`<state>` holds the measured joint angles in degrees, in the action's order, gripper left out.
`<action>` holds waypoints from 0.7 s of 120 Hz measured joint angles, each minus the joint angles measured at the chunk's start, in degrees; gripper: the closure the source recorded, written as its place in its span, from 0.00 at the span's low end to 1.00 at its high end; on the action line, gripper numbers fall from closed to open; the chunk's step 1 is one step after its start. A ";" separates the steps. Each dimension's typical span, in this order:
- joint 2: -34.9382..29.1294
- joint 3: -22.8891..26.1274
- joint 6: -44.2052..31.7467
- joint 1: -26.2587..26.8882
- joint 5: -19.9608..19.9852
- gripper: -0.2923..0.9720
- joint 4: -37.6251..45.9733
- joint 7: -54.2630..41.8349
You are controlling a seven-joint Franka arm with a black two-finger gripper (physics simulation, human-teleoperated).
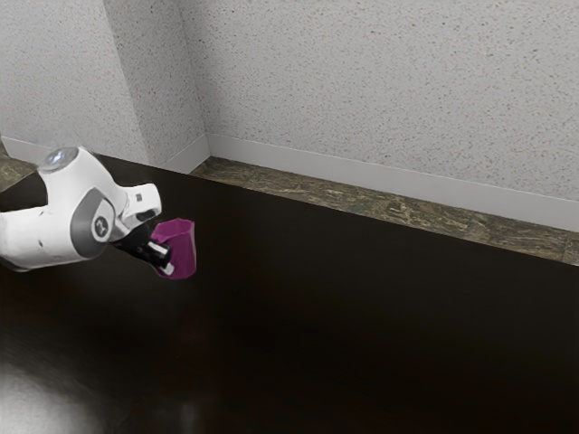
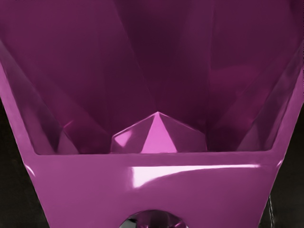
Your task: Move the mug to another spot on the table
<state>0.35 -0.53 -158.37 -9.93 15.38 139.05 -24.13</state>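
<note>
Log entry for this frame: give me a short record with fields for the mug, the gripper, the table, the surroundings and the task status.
mug: magenta mug, faceted, tilted, toward the exterior view's left
gripper: gripper shut on the mug at its side, below the rim; the wrist view looks straight into the mug's inside
table: dark glossy table
surroundings: speckled grey wall with a white baseboard behind the table
task status: mug in the grip, apparently just off the table; not yet set down

The exterior camera sits raised at one side, looking down across the dark glossy table (image 1: 362, 325) toward the speckled white wall (image 1: 380, 81). The wrist camera looks at close range into the faceted magenta mug (image 2: 152, 71), which both views share
</note>
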 joint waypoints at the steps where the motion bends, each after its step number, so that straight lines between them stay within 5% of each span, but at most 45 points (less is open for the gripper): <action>1: -0.35 0.07 -0.11 0.37 0.49 0.78 0.59 0.00; 25: -4.84 2.20 -1.78 2.46 7.46 0.78 7.60 0.00; 39: -5.48 2.24 -2.40 -0.46 8.70 0.79 8.46 0.02; 84: -4.13 5.17 -4.61 1.55 11.88 0.78 8.55 -0.11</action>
<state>-3.78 4.64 -162.98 -8.38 27.25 147.60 -24.24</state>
